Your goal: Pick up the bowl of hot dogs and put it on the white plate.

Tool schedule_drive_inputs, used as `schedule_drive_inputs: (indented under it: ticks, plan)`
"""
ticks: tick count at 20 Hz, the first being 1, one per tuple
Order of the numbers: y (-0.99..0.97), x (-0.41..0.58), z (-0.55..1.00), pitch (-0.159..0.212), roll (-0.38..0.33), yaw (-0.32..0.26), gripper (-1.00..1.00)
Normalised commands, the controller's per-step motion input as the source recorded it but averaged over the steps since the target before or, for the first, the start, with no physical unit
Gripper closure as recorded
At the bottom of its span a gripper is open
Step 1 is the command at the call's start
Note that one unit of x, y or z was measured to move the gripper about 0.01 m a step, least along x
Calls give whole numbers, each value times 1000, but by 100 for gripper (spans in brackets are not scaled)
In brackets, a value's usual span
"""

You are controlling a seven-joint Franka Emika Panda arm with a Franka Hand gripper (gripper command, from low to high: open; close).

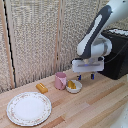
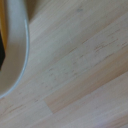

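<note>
Fingers [image 1: 86, 76] short, dark blue, spread apart above round white hot dog bowl [image 1: 74, 87] on wood-grain table [image 1: 95, 105].

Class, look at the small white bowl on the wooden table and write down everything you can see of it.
The bowl is small, round, white and smooth, perhaps ceramic. It sits upright on the wooden table, holding orange-yellow food pieces. The pink cup stands close on the exterior view's left; whether they touch is unclear. The gripper hangs at its rim on the other side; contact cannot be told. The wrist view shows a curved white rim over the wood, probably the bowl's.
</note>
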Motion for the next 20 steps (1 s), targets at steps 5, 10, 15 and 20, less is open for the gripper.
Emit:
schedule_drive_inputs:
  ticks: [5, 10, 15, 20]
  plan:
    - [42, 18, -323, 3, -27, 0, -100]
    - [150, 136, -326, -5, -58, 0, -100]
    - [87, 177, -229, 1, -28, 1, 100]
    - [74, 83, -67, -3, -7, -6, 100]
